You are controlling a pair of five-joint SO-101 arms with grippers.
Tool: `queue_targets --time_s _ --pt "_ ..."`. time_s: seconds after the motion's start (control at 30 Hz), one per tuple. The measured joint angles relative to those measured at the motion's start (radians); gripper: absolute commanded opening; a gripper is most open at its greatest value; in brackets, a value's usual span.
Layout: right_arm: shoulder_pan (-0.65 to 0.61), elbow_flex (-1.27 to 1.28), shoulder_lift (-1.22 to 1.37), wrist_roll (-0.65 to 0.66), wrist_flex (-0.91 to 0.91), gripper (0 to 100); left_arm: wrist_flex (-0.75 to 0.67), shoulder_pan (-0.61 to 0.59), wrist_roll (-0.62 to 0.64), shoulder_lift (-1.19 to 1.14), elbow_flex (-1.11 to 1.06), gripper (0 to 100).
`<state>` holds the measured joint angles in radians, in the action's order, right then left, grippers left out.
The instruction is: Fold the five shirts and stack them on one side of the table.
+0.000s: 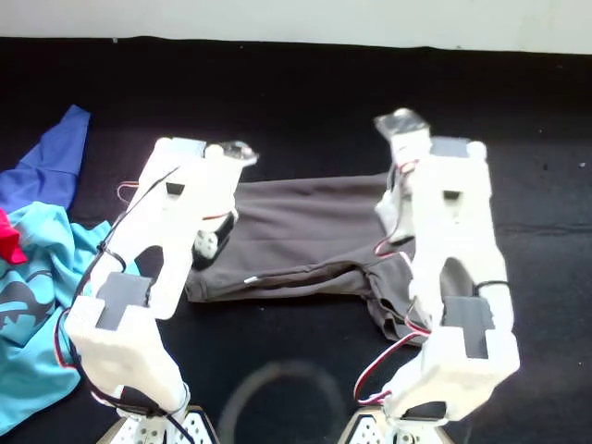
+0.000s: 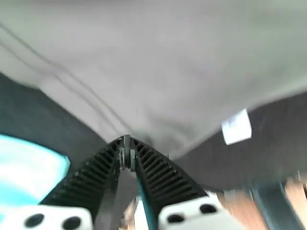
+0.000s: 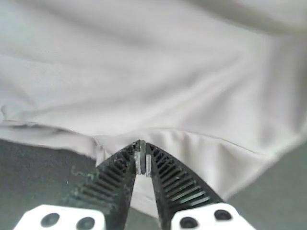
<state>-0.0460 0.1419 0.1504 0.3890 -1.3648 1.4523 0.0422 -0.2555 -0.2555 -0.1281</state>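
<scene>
Progress: early, by my reading. You have the grey shirt spread mid-counter, perhaps part-folded. A teal shirt, blue shirt and red garment lie heaped and unfolded beyond its left-arm end.

Hands: left hand is closed, pinching the grey shirt's edge. Right hand is likewise closed on a hemmed edge.

Orientation: the shirt's long axis runs arm to arm. I cannot tell the collar end.
</scene>
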Motion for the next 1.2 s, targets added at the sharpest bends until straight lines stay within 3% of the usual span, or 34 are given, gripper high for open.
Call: queue_targets --time_s 0.33,0.53,0.73,0.93,1.2 --pt "0.058 0.341 -0.002 0.089 0.114 0.8 -0.087 0.002 0.051 -0.095 0.008 1" --pt "0.198 0.364 -0.008 0.199 0.114 0.8 -0.087 -0.063 0.052 -0.198 0.031 1" --pt "0.256 0.368 -0.015 0.301 0.020 0.8 -0.084 -0.112 0.048 -0.213 0.031 1" --pt "0.264 0.368 -0.224 0.319 -0.080 0.8 -0.031 -0.106 0.021 -0.190 0.028 1" --pt "0.272 0.433 -0.519 0.319 -0.046 0.8 -0.021 -0.055 0.020 -0.055 -0.040 1"
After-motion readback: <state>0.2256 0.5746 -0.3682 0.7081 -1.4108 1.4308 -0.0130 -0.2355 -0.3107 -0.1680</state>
